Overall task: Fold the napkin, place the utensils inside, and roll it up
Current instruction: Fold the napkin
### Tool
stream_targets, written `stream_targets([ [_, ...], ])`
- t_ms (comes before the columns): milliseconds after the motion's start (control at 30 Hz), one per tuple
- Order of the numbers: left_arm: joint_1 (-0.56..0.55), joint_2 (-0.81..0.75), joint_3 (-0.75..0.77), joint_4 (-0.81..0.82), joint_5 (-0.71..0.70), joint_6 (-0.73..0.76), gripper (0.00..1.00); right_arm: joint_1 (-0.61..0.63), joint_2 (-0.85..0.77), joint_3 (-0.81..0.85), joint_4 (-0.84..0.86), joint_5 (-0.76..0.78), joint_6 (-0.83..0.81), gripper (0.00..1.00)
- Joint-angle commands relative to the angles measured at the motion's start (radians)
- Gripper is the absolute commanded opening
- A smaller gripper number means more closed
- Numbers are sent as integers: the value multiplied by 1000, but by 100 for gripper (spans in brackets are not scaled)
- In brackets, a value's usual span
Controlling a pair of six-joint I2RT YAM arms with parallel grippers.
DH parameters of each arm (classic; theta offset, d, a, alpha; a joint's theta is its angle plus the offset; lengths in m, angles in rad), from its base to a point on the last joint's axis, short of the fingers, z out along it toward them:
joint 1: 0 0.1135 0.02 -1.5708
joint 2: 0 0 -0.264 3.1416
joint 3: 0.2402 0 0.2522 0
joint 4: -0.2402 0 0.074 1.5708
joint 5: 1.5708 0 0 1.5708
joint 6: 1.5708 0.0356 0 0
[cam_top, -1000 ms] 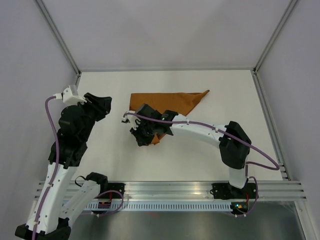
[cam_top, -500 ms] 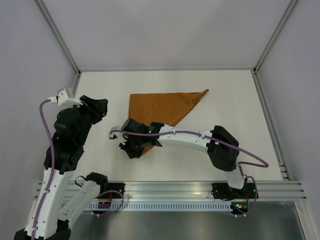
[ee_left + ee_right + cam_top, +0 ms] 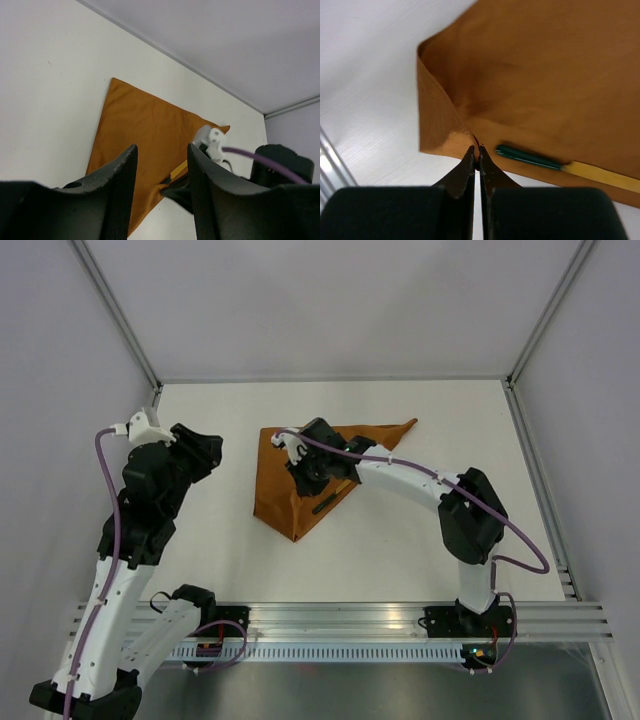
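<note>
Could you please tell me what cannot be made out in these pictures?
Top external: the right arm hides its jaws and the napkin fold they pinch.
Right wrist: the utensil runs off the right edge.
Left wrist: the right arm covers most of the utensil.

You're looking at 2 arms, the left arm (image 3: 105, 590) and the right arm (image 3: 400, 481), each wearing white link shells between bulky black joint housings. A purple cable (image 3: 260, 159) is running along each one. The left end effector (image 3: 161, 195) and the right end effector (image 3: 476, 154) are showing matte black fingers.
</note>
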Motion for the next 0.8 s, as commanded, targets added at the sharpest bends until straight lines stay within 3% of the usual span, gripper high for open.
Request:
stream_targets([
  [0,-2,19,12,52,29,21,50,-92,-66,-24,10,19,-45,6],
  [233,-4,49,10,75,57,19,50,-221,-54,-51,16,33,-92,6],
  [767,-2,88,-8,107,86,21,50,-359,17,-131,76,64,-138,5],
])
